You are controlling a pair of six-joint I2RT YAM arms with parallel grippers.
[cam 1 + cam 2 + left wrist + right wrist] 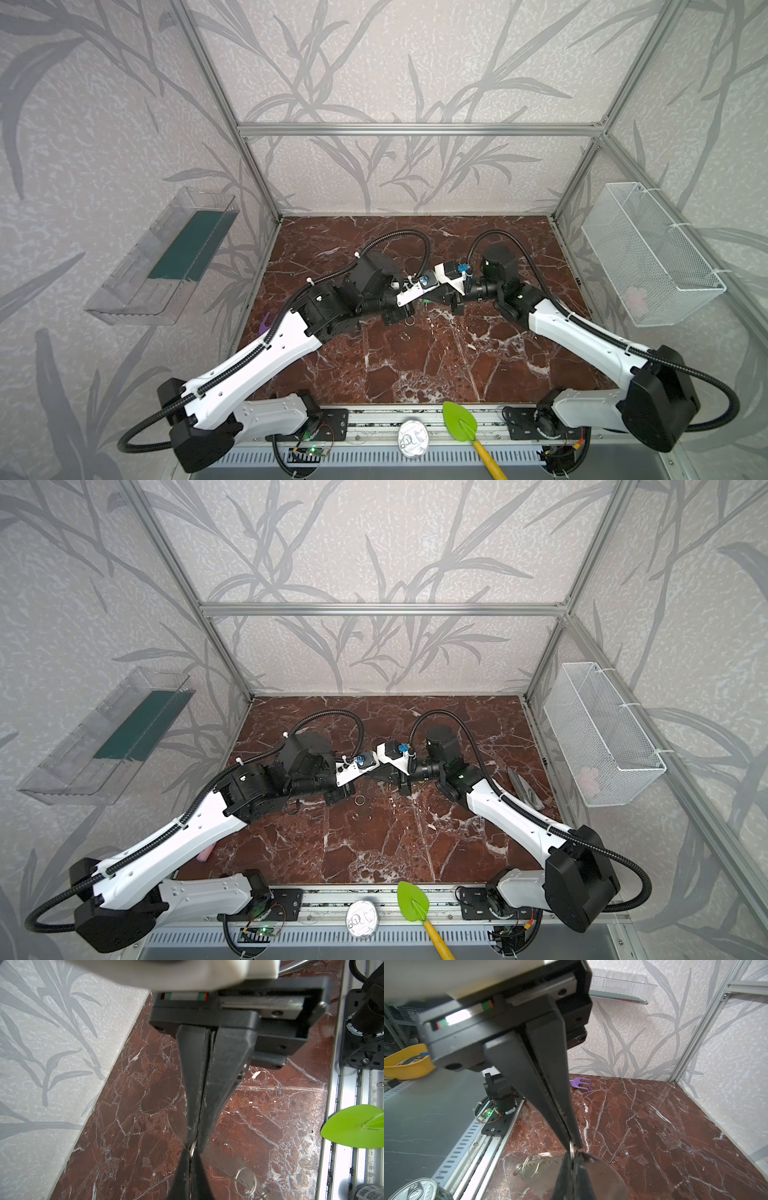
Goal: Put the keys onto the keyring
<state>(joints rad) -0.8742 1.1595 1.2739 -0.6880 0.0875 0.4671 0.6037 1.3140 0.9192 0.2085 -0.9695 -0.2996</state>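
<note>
**While both hands pinch tip to tip, the keyring sits right beneath them**

Where the two arms meet over the middle of the red marble worktop (436, 365), the left hand (194, 1142) and the right hand (574, 1144) point straight at each other, their tips almost touching. Each hand is fully closed, with its fingers pressed flat together along their whole length. A small split ring (571, 1150) stands edge-on exactly where the tips meet, and its wire appears to be nipped by both hands at once.

The keyring (604, 1176), a flat grey plate, spreads out directly below the left hand's tips. The pictures do not show whether it rests on the worktop or hangs from the pinched ring. Its edge with the row of small holes runs off to one side of the hands, and a second split ring (530, 1164) sits at that edge.

Of the keys, only a speck of the green tag (424, 300) shows, tucked just under the right hand near its tips. The key itself is hidden.

A purple fork toy (580, 1083) lies well apart from both hands, by the wall.
</note>
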